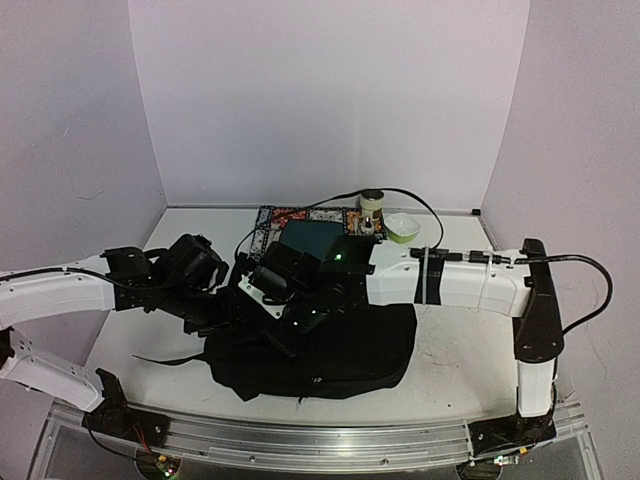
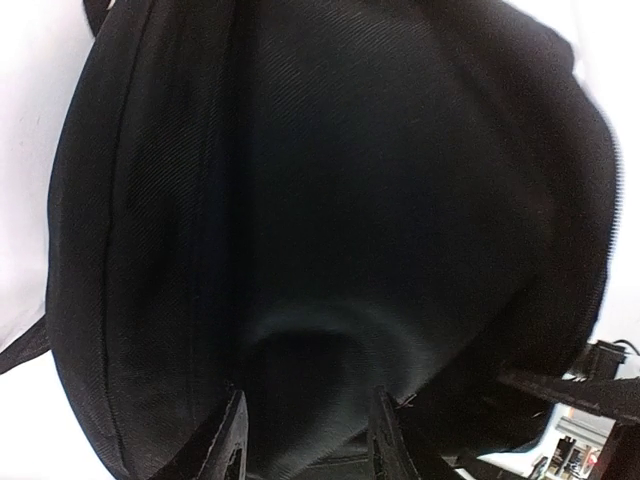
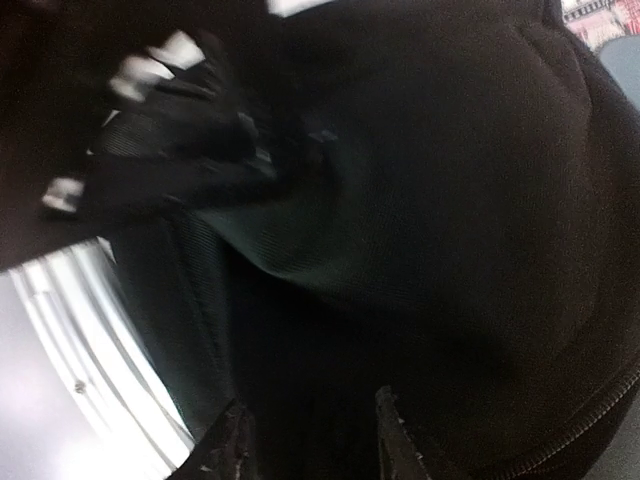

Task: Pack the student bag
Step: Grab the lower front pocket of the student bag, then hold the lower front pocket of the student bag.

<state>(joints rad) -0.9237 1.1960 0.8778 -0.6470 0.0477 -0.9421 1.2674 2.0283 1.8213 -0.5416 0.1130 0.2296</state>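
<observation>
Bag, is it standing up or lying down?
Lying down. In the top view the bag sprawls low and flat on the table, its fabric slumped, not propped up.

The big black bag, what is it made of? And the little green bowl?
The bag looks like soft, matte woven cloth: fine ribbing shows close up, and it slumps. The bowl looks smooth, pale green, probably plastic, but it is too small to be sure.
</observation>
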